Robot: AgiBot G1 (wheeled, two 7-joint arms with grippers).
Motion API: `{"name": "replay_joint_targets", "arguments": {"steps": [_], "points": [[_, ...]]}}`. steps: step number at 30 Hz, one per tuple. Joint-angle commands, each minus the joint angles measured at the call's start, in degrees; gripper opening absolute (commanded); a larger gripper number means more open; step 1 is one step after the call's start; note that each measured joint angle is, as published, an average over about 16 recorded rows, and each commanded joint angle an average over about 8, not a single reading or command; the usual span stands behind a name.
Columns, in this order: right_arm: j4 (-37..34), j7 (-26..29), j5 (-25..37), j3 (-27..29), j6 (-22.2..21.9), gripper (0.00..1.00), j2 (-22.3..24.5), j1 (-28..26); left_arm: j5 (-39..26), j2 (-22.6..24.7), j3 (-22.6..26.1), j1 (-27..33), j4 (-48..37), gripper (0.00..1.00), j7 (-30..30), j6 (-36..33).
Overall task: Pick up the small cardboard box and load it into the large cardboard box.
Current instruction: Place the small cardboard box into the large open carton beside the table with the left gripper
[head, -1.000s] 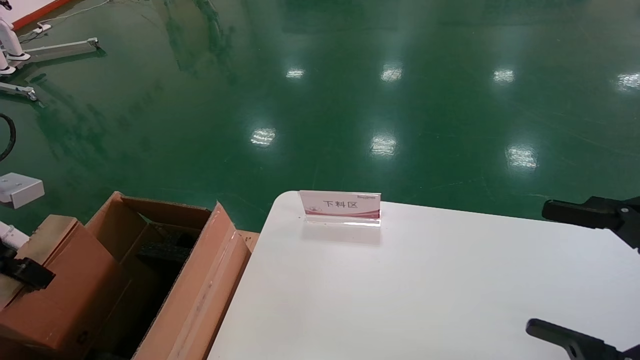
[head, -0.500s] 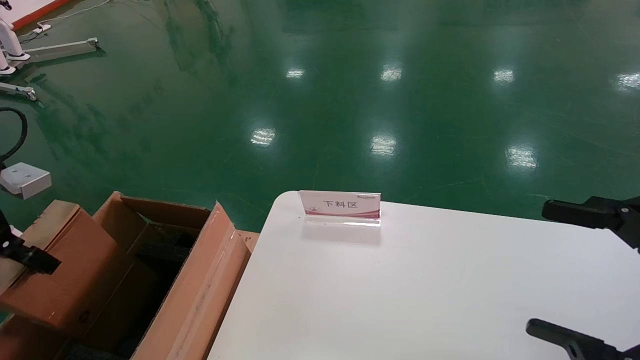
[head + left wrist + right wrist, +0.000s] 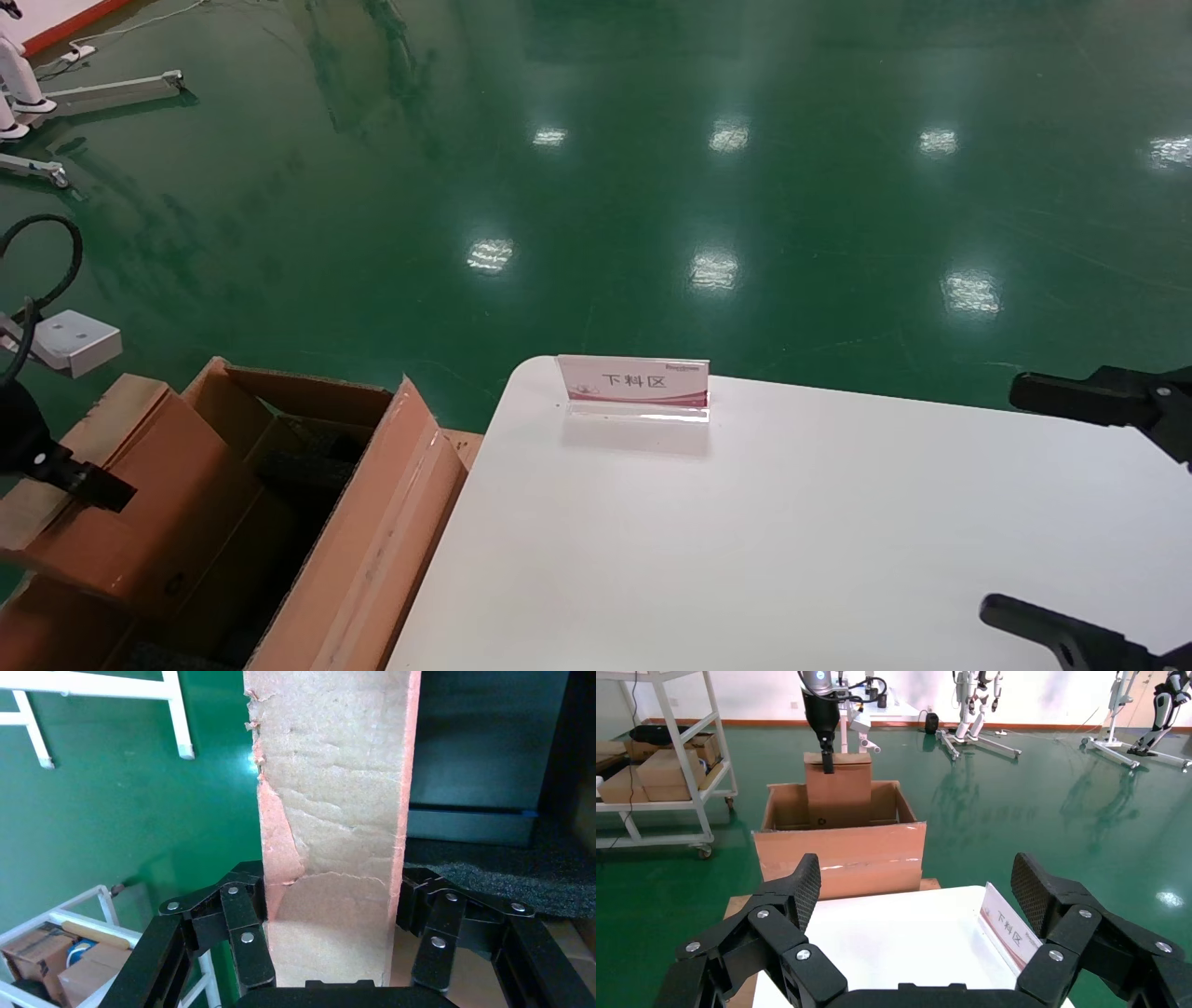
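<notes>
At far left: left gripper [image 3: 330, 952], jaws clamped on the small cardboard box [image 3: 140, 503], over the large cardboard box [image 3: 372, 540].
Hidden from you: box's underside.
Right gripper [image 3: 916, 896]: jaws spread, above tabletop [image 3: 792, 540].

Bright overhead glare on green floor [image 3: 708, 270]

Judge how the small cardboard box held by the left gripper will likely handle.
The small cardboard box probably stays stiff: its faces look flat in the left gripper. Torn surface paper suggests it scuffs easily. Being held high at one end, it may swing.

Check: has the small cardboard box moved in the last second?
Yes. Held in the left pincer, the small cardboard box has lowered slightly and shifted rightward, farther over the large cardboard box, which stayed put.
</notes>
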State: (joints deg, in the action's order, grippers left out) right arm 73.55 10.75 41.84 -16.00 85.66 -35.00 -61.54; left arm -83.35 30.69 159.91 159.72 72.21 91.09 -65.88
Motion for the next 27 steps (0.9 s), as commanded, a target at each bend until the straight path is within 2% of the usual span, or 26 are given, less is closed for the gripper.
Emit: {"name": "replay_joint_targets", "arguments": {"steps": [1, 27], "points": [[0.0, 0.0, 0.0, 0.0, 0.0, 1.00, 0.0, 0.0, -0.2, 0.0, 0.0, -0.5, 0.1, 0.00, 0.3, 0.3], [0.0, 0.0, 0.0, 0.0, 0.0, 1.00, 0.0, 0.0, -3.6, 0.0, 0.2, -8.2, 0.9, 0.00, 4.8, 5.8]]}}
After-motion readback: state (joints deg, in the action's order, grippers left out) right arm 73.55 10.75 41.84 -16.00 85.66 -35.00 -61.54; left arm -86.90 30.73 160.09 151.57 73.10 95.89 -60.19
